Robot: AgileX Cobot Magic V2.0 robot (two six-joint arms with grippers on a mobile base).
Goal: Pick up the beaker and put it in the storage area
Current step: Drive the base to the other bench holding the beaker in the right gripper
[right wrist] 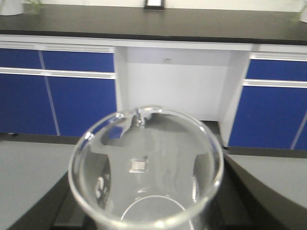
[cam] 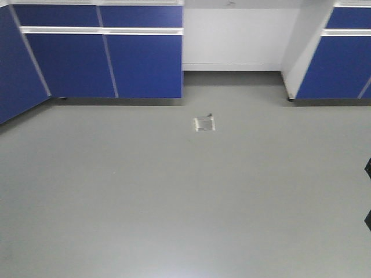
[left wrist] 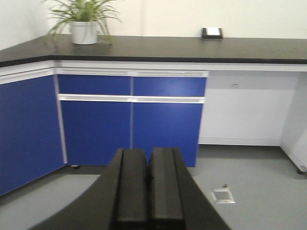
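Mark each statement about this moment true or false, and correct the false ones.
1. The beaker sits in the right gripper. True.
2. The left gripper holds something. False: its jaws are shut on nothing.
3. A potted plant stands on the black benchtop. True.
4. The beaker stands on the black benchtop. False: it is in the gripper, short of the bench.
5. The beaker is full of liquid. False: it looks empty.

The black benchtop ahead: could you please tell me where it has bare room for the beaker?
The benchtop is bare between the potted plant and the small black box, and again right of the box to the frame edge. The strip in front of the box is free too. Only the plant corner is crowded.
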